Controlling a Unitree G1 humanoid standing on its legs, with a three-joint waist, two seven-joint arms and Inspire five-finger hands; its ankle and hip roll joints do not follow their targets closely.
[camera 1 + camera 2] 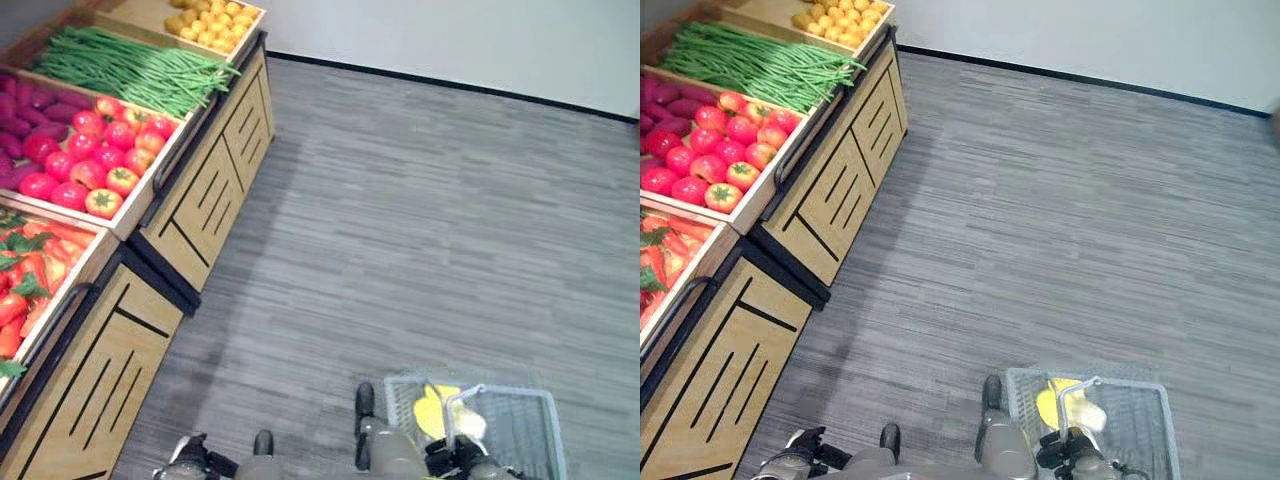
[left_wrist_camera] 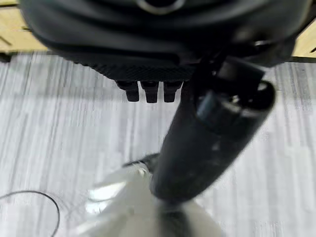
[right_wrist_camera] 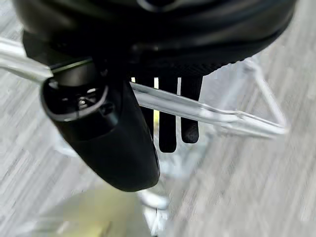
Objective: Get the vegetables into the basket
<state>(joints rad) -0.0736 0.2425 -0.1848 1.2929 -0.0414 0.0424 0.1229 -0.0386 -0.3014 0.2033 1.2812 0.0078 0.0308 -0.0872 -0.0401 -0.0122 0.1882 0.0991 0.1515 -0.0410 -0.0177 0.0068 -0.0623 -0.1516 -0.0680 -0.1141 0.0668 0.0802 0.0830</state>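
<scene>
Floor (image 1: 430,200) of grey planks beside produce stand (image 1: 190,215).

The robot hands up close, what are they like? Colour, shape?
Both are dark, nearly black. The left robot hand has a bulky rounded body, a thick glossy thumb and a row of short ribbed fingers. The right robot hand looks alike: smooth rounded thumb, slim dark fingers. No markings are legible.
</scene>
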